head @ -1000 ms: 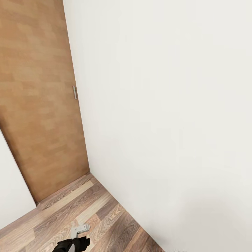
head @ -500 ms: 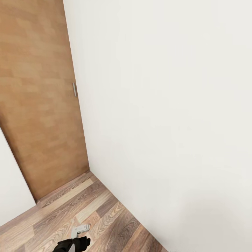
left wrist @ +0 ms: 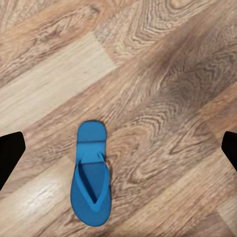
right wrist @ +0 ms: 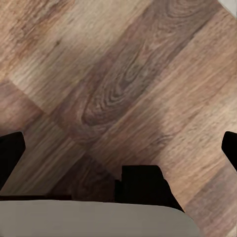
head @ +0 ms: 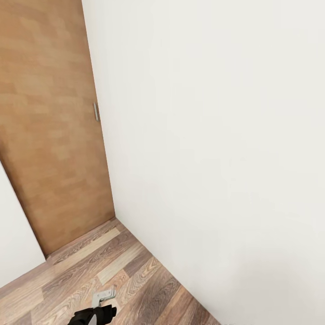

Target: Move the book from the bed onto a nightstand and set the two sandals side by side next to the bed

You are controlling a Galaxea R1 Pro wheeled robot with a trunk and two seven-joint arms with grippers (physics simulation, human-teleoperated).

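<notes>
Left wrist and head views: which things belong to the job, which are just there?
Job:
- one blue sandal, lying flat on the floor, not held
- left hand, fingers spread wide above the floor near the sandal
- right hand, open over bare planks

Just there:
- brown door
- white wall
- wood-plank floor

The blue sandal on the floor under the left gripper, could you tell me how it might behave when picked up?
The sandal looks thin and flat, so probably light and bendy. Lying flush on the plank floor, its edge may be hard to catch.
</notes>
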